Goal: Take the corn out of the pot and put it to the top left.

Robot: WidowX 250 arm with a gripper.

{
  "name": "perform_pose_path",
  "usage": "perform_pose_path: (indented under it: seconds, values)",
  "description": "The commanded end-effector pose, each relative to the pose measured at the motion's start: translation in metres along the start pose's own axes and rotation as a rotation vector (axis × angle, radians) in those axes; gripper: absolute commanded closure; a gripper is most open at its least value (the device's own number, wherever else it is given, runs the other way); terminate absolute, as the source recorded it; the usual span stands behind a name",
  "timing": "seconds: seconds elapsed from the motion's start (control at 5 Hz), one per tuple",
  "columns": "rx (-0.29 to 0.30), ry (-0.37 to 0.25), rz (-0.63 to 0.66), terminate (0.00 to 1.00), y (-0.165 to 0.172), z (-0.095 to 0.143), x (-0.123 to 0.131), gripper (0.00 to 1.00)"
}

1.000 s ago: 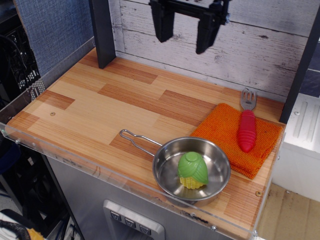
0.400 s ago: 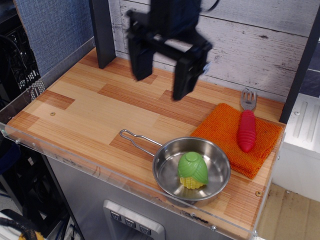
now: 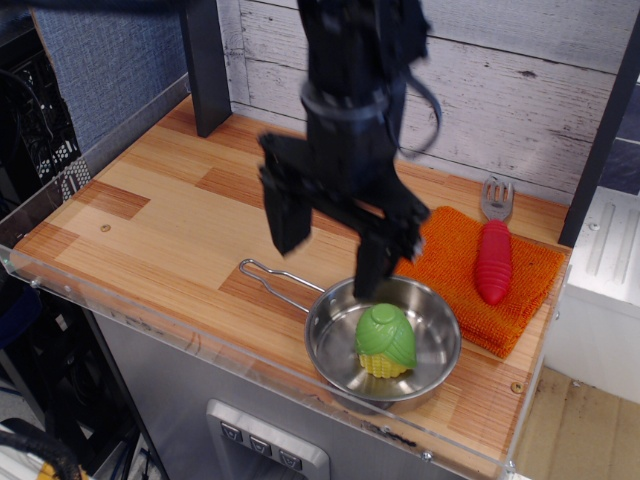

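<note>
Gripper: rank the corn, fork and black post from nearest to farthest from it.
From the gripper:
1. Corn, in the pot, just below the right finger.
2. Fork, to the right on the orange cloth.
3. Black post, at the back left.

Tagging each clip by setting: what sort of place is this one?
Likely a mock kitchen counter in a lab: a wood-pattern countertop with a clear rim, a steel pot holding toy corn, a fork on an orange cloth.
</note>
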State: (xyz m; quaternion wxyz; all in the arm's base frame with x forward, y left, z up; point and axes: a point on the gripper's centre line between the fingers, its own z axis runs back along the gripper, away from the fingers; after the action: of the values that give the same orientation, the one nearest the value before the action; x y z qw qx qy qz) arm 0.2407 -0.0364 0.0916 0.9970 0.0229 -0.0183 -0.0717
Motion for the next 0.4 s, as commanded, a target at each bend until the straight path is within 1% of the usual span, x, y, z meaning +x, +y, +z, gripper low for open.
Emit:
perform_pose_path:
  seconds: [0.0, 0.2]
  values:
    - [-0.039, -0.043, 0.029, 0.0, -0.0195, -0.0282, 0.0297, 0.0]
    - [-0.049, -0.027, 0.021, 0.0, -0.0225, -0.0364, 0.0295, 0.0]
